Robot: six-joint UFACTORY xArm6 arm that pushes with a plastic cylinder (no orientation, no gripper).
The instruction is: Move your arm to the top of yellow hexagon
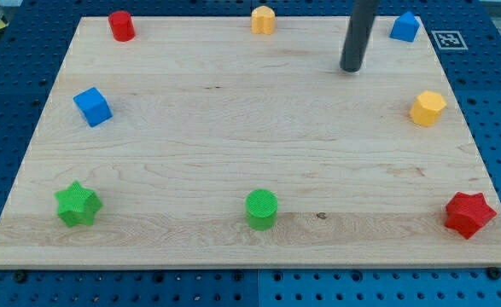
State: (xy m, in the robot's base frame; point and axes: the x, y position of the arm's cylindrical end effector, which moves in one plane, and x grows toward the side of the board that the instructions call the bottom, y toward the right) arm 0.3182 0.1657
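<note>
The yellow hexagon (427, 108) sits near the board's right edge, upper half. My tip (351, 68) rests on the wooden board, up and to the left of that hexagon, well apart from it. A second yellow block (263, 19), a pentagon-like shape, stands at the board's top edge, left of my tip. A blue block (404, 26) sits at the top right, to the right of the rod.
A red cylinder (121, 26) stands at the top left, a blue cube (92, 107) at the left, a green star (78, 204) at the bottom left, a green cylinder (261, 209) at the bottom middle, a red star (468, 213) at the bottom right. The board (233, 128) lies on a blue perforated table.
</note>
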